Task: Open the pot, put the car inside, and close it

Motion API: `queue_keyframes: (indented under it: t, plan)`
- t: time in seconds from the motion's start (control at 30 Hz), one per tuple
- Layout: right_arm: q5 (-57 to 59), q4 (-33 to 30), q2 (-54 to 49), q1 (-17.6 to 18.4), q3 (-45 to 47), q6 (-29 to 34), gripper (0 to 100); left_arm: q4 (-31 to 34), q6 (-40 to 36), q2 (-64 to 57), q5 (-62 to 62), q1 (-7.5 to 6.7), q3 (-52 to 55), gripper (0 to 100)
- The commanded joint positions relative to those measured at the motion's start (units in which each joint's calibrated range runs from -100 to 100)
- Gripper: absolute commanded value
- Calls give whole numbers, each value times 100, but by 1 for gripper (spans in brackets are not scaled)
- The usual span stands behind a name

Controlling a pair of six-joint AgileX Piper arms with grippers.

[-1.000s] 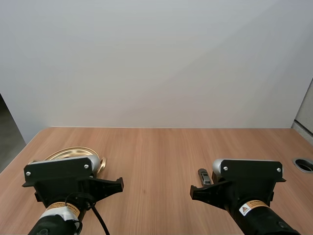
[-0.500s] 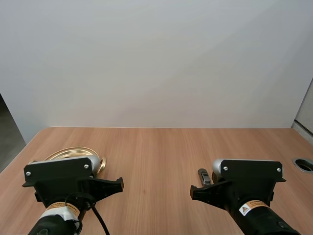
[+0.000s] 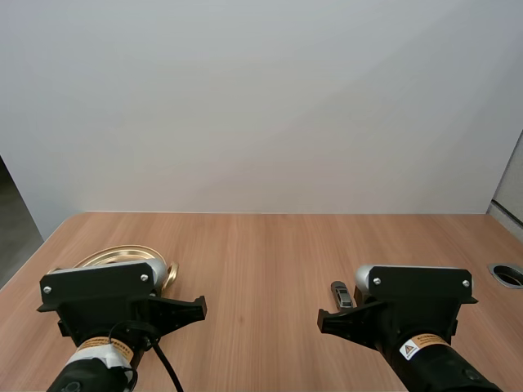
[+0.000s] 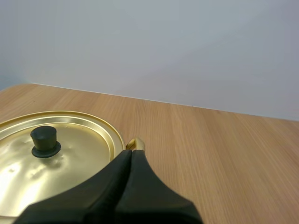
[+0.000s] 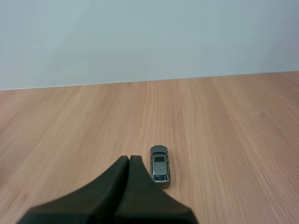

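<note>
On the table (image 3: 261, 245), toward the left: pot (image 3: 114, 256) with lid (image 4: 70, 154) on top, just ahead of left gripper (image 4: 131, 153). Toward the right, well apart from pot: car (image 5: 160, 166), on the tabletop, just beside right gripper (image 5: 129, 159).

My right arm's black two-fingered gripper (image 5: 129, 160) is holding its fingers pressed together as one dark wedge, with nothing pinched between them. A small grey toy car (image 5: 160, 171) is sitting on the light brown wood-grain bench (image 5: 224, 121), just beside the wedge's tip, with a thin strip of bare wood showing between the two. The car is resting roof up, its length running along the grain, away from the gripper toward the bench's far edge
</note>
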Motion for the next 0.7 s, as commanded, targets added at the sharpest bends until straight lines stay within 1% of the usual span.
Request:
queue_keyframes:
  t: [0.0,0.17,0.33,0.37,0.4,0.47,0.57,0.63,0.67]
  plan:
    - [-4,1,0,-2,0,4,0,4,-2,0,3,-2,0,0]
    - [-4,44,0,-2,0,4,0,4,-2,0,-149,-2,0,0]
    - [-4,835,0,-2,0,4,0,18,-2,0,-554,-2,0,0]
    - [-4,1075,0,-2,0,4,0,164,10,0,-666,-2,0,0]
    - [-4,1156,0,-2,0,4,0,295,38,0,-731,-2,0,0]
    - [-4,1336,0,-2,0,4,0,1002,174,0,-1209,-2,-68,0]
    - [-4,1337,0,-2,0,4,0,2184,384,0,-1638,-2,-659,0]
    - [-64,1337,0,-2,0,4,0,2805,389,0,-1280,-2,-1198,0]
    - [-145,1337,0,-2,0,4,0,2964,371,0,-944,-2,-1507,0]
